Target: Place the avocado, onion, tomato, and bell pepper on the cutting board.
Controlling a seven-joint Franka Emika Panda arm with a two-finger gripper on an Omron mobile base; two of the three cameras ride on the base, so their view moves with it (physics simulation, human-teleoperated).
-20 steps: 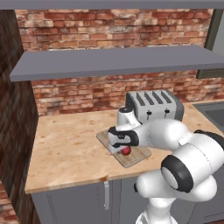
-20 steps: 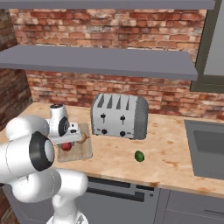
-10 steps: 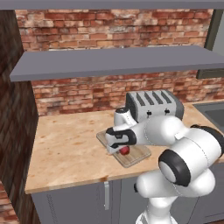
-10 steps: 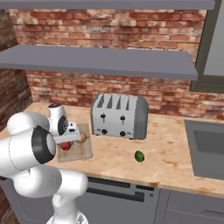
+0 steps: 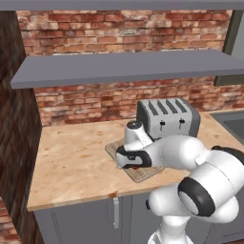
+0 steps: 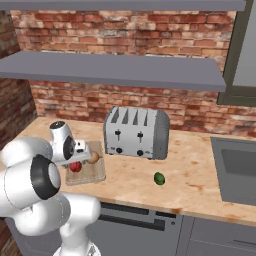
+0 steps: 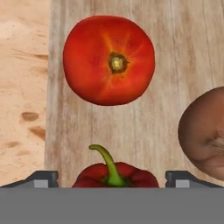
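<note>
The cutting board (image 7: pixel 131 131) lies under my hand, and the smooth tomato (image 7: pixel 109 60) rests on it ahead of the fingers. At the right edge of the hand view the tan onion (image 7: pixel 203 133) sits on the board. The bell pepper (image 7: pixel 114 176), with its green stem up, is between my fingertips; the gripper (image 7: pixel 112 177) is open, with a small gap on each side. From the right base view, the gripper (image 6: pixel 76 152) hovers low over the board (image 6: pixel 97 174) beside the onion (image 6: pixel 93 157). The avocado (image 6: pixel 159 178) lies on the counter, right of the board.
A silver toaster (image 6: pixel 136 132) stands just behind the board, seen also as the toaster (image 5: pixel 167 116) from the left. A sink (image 6: pixel 235 170) lies at the far right. A grey shelf (image 5: pixel 124 66) runs overhead. Bare counter (image 5: pixel 71 162) stretches left of the board (image 5: pixel 143 174).
My hand has dipped slightly lower over the board and the arm has shifted a little. The produce on the board and the avocado have stayed put.
</note>
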